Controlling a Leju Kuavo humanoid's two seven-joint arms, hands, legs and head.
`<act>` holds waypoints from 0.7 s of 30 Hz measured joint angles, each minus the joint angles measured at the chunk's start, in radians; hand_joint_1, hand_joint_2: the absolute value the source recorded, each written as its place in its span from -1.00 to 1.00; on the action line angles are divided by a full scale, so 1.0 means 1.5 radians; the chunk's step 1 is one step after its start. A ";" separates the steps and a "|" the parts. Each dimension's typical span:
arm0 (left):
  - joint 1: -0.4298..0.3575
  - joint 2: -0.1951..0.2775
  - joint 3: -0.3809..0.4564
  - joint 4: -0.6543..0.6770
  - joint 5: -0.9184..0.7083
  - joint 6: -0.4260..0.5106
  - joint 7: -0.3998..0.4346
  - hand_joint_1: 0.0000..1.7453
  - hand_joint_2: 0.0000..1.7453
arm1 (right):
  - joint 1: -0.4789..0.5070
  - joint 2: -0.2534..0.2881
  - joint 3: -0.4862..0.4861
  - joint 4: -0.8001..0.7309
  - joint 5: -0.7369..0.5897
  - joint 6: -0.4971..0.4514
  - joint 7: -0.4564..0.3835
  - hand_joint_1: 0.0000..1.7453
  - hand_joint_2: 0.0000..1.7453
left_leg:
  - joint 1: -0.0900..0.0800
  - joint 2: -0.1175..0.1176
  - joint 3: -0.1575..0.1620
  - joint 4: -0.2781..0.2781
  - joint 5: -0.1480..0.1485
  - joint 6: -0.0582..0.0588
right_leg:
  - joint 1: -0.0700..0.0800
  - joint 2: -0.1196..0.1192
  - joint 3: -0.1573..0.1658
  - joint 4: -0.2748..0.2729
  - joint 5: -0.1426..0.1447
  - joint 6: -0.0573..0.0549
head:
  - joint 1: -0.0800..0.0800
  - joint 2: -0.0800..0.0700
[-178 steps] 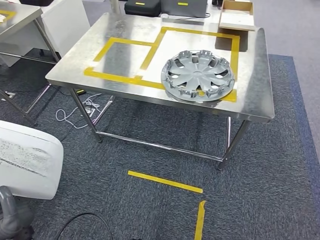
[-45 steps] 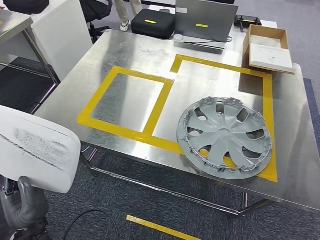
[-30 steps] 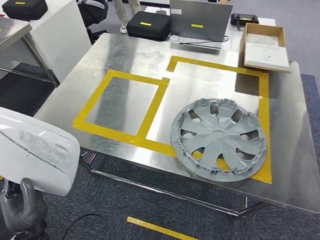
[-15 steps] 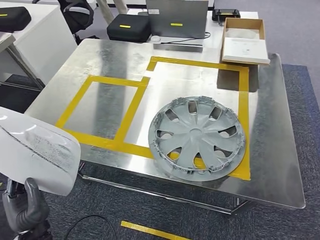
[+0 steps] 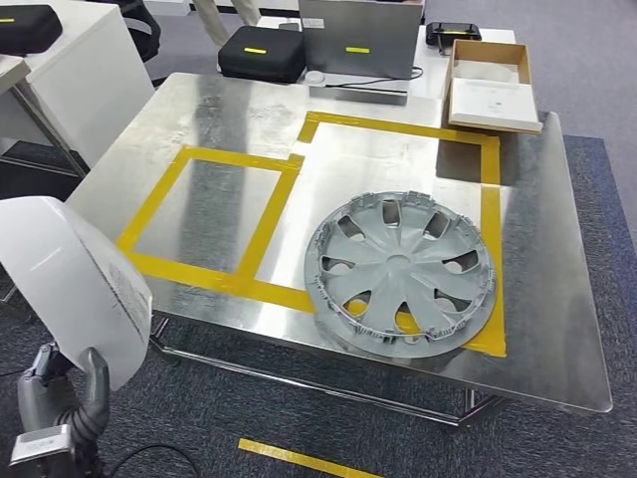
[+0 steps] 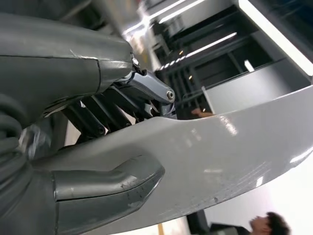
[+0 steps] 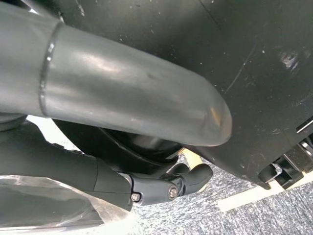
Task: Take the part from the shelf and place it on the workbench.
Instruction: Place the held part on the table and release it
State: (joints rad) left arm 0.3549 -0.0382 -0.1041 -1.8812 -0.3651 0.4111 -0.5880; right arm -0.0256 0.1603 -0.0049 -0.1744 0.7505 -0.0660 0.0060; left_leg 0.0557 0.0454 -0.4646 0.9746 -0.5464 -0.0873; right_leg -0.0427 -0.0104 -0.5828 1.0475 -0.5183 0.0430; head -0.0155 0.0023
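Observation:
A white curved panel, the part (image 5: 68, 279), stands tilted at the lower left of the head view, short of the workbench's near left corner. My left hand (image 5: 64, 408) grips it from below. In the left wrist view the part (image 6: 229, 152) lies between the thick thumb (image 6: 110, 191) and the dark fingers (image 6: 147, 93). The steel workbench (image 5: 548, 299) carries two yellow-taped squares. The left square (image 5: 210, 214) is bare; a grey hubcap (image 5: 402, 269) lies in the right one. My right hand (image 7: 155, 147) hangs over the carpet, thumb and fingers apart, holding nothing.
A cardboard box (image 5: 492, 85), a laptop (image 5: 360, 40) and a black case (image 5: 259, 50) sit along the bench's far edge. A white desk (image 5: 68, 70) stands to the left. Yellow tape (image 5: 301, 458) and a black cable (image 5: 150, 458) lie on the carpet in front.
The camera has come closer to the workbench and shifted. In my left hand the white part has tipped up to a steeper tilt.

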 joint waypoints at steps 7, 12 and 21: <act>-0.029 0.057 -0.017 0.025 -0.068 0.043 0.030 1.00 1.00 | -0.001 -0.002 0.000 0.000 0.003 0.006 0.001 -1.00 -1.00 | -0.001 0.000 -0.001 0.006 -0.002 0.006 | -0.001 0.001 0.007 -0.010 0.006 0.006 | 0.000 0.000; -0.064 0.110 -0.020 0.053 -0.300 0.125 0.153 1.00 1.00 | -0.003 -0.002 0.000 0.000 0.004 0.015 0.003 -1.00 -1.00 | -0.001 0.000 -0.001 0.008 -0.003 0.010 | -0.001 0.001 0.008 -0.012 0.007 0.008 | 0.000 0.000; -0.218 0.272 0.059 0.211 -0.438 0.138 0.271 1.00 1.00 | -0.008 -0.003 0.000 0.000 0.004 0.034 0.002 -1.00 -1.00 | -0.001 0.001 -0.002 0.008 -0.001 0.012 | -0.001 0.003 0.007 -0.011 0.010 0.007 | 0.000 0.000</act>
State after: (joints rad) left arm 0.0280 0.3700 -0.0160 -1.5653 -1.0227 0.6180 -0.1812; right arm -0.0370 0.1556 -0.0042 -0.1751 0.7572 -0.0148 0.0092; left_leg 0.0535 0.0474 -0.4678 0.9872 -0.5482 -0.0689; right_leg -0.0443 -0.0067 -0.5717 1.0303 -0.5039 0.0541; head -0.0159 0.0023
